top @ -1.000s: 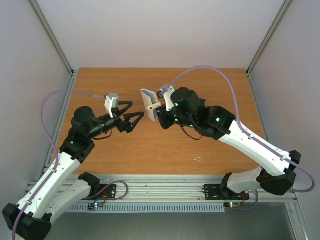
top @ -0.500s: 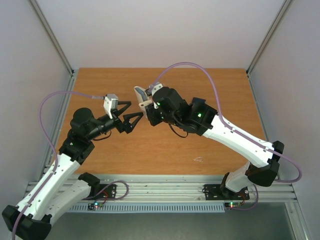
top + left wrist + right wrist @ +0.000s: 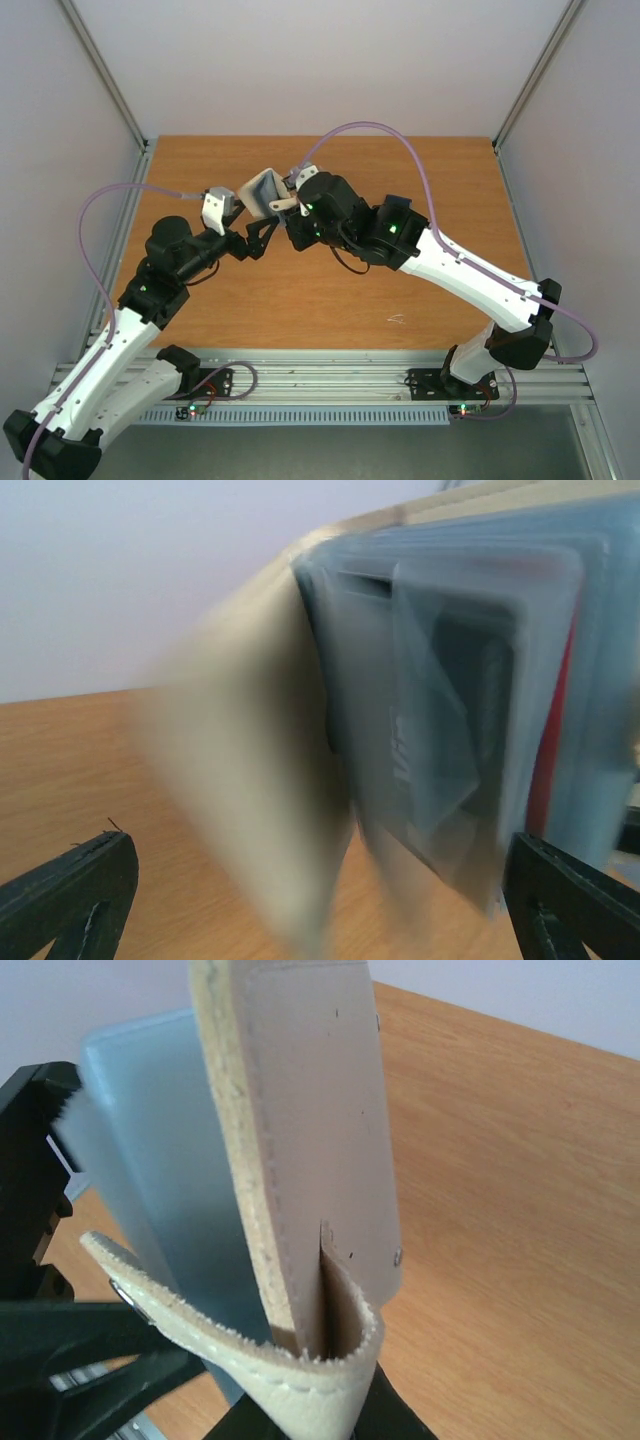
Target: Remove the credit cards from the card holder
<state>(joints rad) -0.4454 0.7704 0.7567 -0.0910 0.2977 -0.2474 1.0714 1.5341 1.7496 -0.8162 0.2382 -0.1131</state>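
Observation:
My right gripper (image 3: 287, 207) is shut on the pale beige card holder (image 3: 263, 188) and holds it upright above the table. In the right wrist view the beige cover (image 3: 310, 1140) stands over my right gripper (image 3: 305, 1422), with the grey-blue sleeves (image 3: 150, 1170) fanned to the left. My left gripper (image 3: 257, 235) is open, right at the holder. In the left wrist view the blurred holder (image 3: 250, 780) fills the space between my open left gripper's (image 3: 320, 905) fingers. The sleeves (image 3: 450, 710) show a red credit card edge (image 3: 553, 755). A dark card shows through the clear sleeve.
The wooden table (image 3: 400, 290) has white walls on three sides. A small pale scuff (image 3: 396, 319) marks the wood near the front. Purple cables loop above both arms.
My right gripper has carried the holder left and turned it, bringing it from beside my left gripper to between its open fingers. My left arm has barely moved.

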